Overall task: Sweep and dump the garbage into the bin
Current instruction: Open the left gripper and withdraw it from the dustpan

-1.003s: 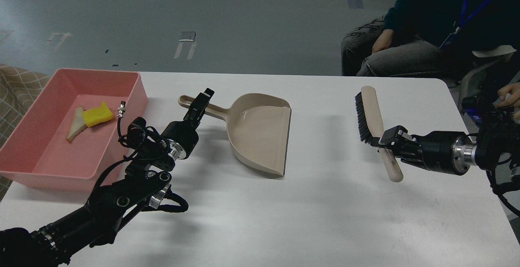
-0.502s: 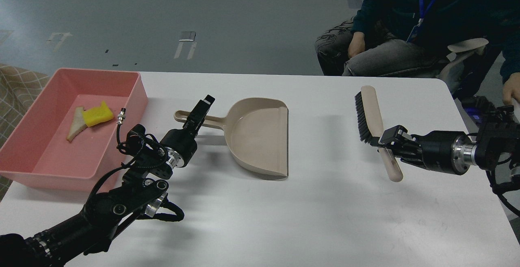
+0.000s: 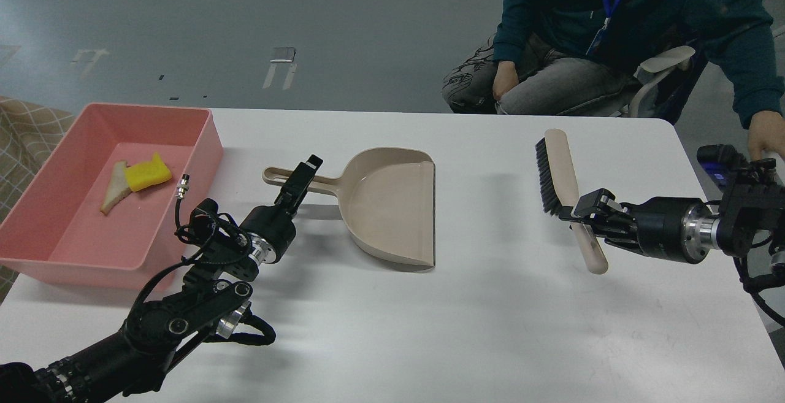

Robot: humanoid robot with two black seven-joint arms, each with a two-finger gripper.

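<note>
The salmon-pink bin point(image 3: 202, 145) stands at the table's left. In it lie the garbage scraps: a yellow foam chunk point(image 3: 148, 173) and a pale beige strip point(image 3: 116, 187). The beige dustpan point(image 3: 392, 207) lies flat on the table, its handle point(image 3: 275, 176) pointing left. My left gripper point(image 3: 302, 177) sits across that handle; its fingers read as one dark shape, so I cannot tell its grip. My right gripper point(image 3: 582, 219) is shut on the handle of the beige brush point(image 3: 561, 170), whose black bristles face left.
A seated person point(image 3: 613, 35) is behind the table's far right edge, one hand point(image 3: 766, 133) near my right arm. Checked fabric point(image 3: 24, 127) lies left of the bin. The white table point(image 3: 429, 329) has a rounded far right corner.
The dustpan came down from a tilt to lie flat, then stayed still. My left gripper slid slightly back toward me across the handle. The person shifted left. The right arm and brush stayed put.
</note>
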